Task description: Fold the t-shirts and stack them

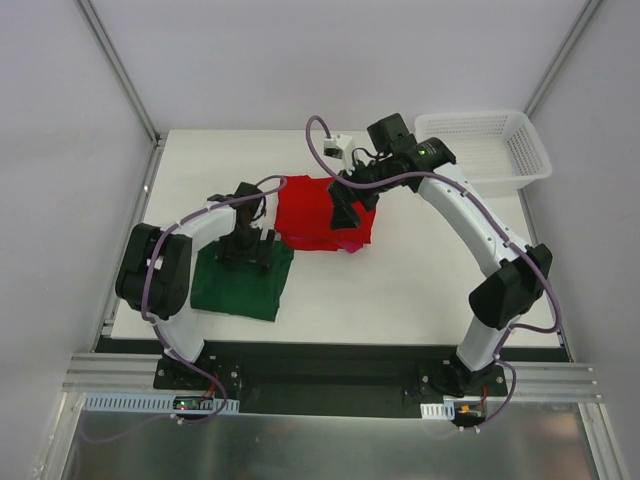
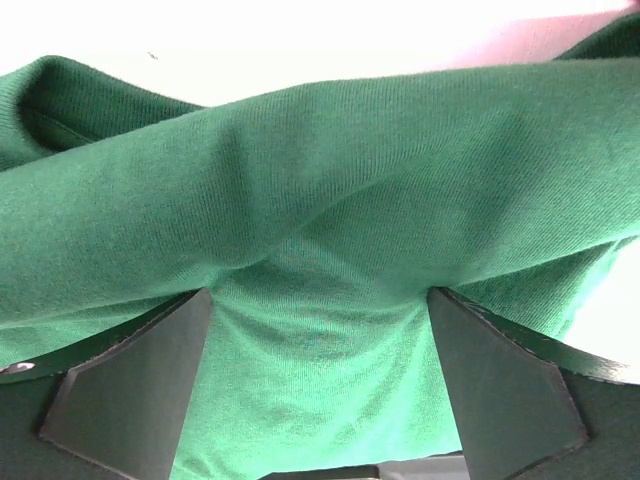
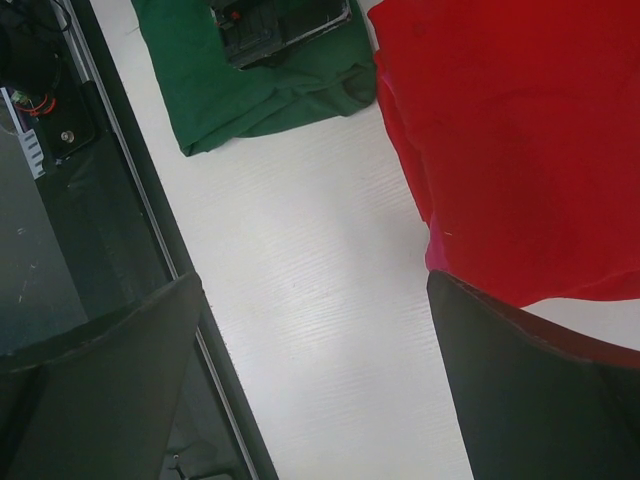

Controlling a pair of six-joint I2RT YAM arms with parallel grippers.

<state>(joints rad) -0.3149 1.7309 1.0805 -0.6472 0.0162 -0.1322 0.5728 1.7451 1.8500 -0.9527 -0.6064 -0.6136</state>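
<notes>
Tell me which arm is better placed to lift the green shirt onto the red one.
Left: the left fingers stand open astride a raised fold of the green shirt, while the right fingers hover open over the edge of the red shirt.

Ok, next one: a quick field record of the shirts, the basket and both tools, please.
green t-shirt: folded, near left
red t-shirt: folded, behind and right of the green t-shirt, not stacked
left tool: down on green t-shirt, jaws wide, cloth bulging between
right tool: over red t-shirt's right part, open, holding nothing
basket: far right corner
</notes>
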